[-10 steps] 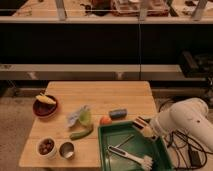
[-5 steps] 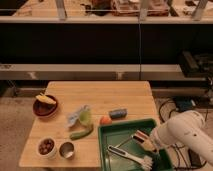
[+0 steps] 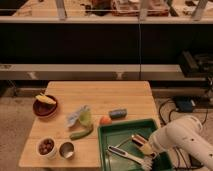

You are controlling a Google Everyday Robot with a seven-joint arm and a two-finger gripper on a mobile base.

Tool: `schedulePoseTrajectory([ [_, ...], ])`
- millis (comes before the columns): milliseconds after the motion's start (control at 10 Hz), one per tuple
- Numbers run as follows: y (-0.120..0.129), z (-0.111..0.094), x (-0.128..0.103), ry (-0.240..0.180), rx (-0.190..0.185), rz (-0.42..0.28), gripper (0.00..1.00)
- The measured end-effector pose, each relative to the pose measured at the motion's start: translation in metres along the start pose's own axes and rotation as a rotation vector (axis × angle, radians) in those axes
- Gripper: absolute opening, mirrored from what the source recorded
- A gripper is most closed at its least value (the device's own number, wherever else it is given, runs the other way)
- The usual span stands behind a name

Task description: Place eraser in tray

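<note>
The green tray (image 3: pixel 114 134) lies on the front right part of the wooden table. My gripper (image 3: pixel 143 145), at the end of the white arm (image 3: pixel 181 139), reaches in from the right and hangs low over the middle of the tray. It is letting go of the eraser (image 3: pixel 137 141), a small dark brown block that sticks out toward the left, just above the tray floor. I cannot tell whether the eraser touches the floor. A white-handled brush (image 3: pixel 125 155) lies in the tray just in front of the gripper.
A small blue oblong piece (image 3: pixel 118 113) and an orange ball (image 3: pixel 104 120) lie behind the tray. A green cucumber (image 3: pixel 81 133) and a pale bag (image 3: pixel 80 116) sit left of it. A dark red bowl (image 3: pixel 45 107), a white cup (image 3: pixel 46 146) and a metal cup (image 3: pixel 66 149) stand at the left.
The arm has swung from beyond the tray's far right corner down and left over the tray, carrying the eraser with it. Nothing else has moved.
</note>
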Motion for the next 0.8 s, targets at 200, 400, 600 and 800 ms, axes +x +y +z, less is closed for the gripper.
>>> schedulePoseTrajectory([
  [200, -0.002, 0.004, 0.003, 0.000, -0.007, -0.006, 0.80],
  [400, 0.004, 0.001, 0.012, 0.004, -0.035, 0.018, 0.80],
  [600, 0.014, -0.012, 0.029, 0.011, -0.075, 0.059, 0.80],
  [800, 0.014, -0.019, 0.037, 0.018, -0.084, 0.065, 0.80],
])
